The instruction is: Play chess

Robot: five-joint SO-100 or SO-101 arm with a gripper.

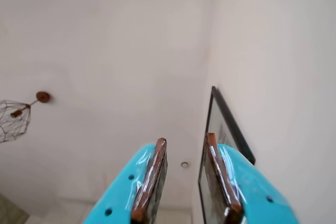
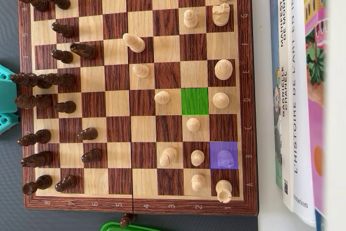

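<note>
The end effector points up toward a ceiling and wall in the wrist view, its two brown-padded fingers parted with nothing between them, so it stands open and empty. No part of the chessboard shows in that view. In the overhead view only a turquoise piece of the arm peeks in at the left edge, beside the dark pieces' rank. The likely piece to move, a light piece under the purple highlight, sits at the far right of the board, so it lies well apart from the arm, across the whole board. The green square lies up and left of it, empty. Books line the worktop on the right.
</note>
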